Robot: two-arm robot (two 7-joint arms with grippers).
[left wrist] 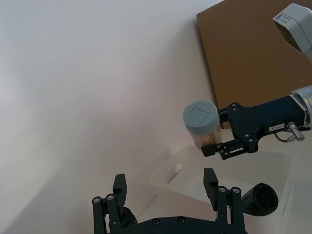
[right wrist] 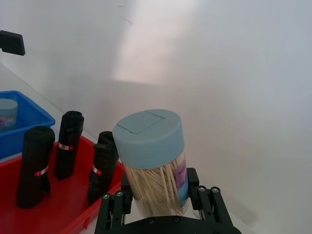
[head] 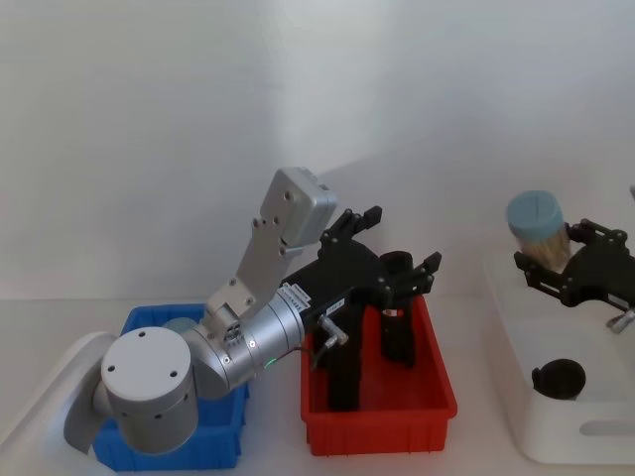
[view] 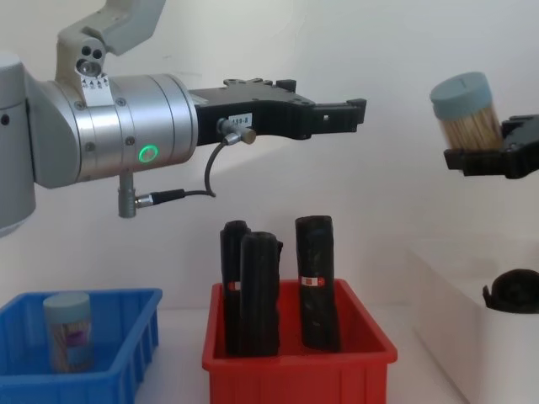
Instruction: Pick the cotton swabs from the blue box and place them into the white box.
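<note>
Blue box (view: 126,337), surface's left edge: one swab tub (view: 67,330) upright inside, not yet picked. Left end effector (head: 397,253) hangs high over the red bin (head: 437,402) of black rolls (view: 316,282), fingers spread wide, empty; probably parked clear. Right end effector (head: 571,260) grips a second tub (head: 539,220), slightly tilted, above the white box (head: 595,436) at the right edge, likely poised for release.

A red bin (head: 437,405) sits on the white tabletop (head: 476,446), open at the top. Three tall black rolls (view: 316,282) stand upright inside it, close together, each with a small red-and-white band. A brown board (left wrist: 243,63) leans against the pale wall (head: 198,119) behind.
</note>
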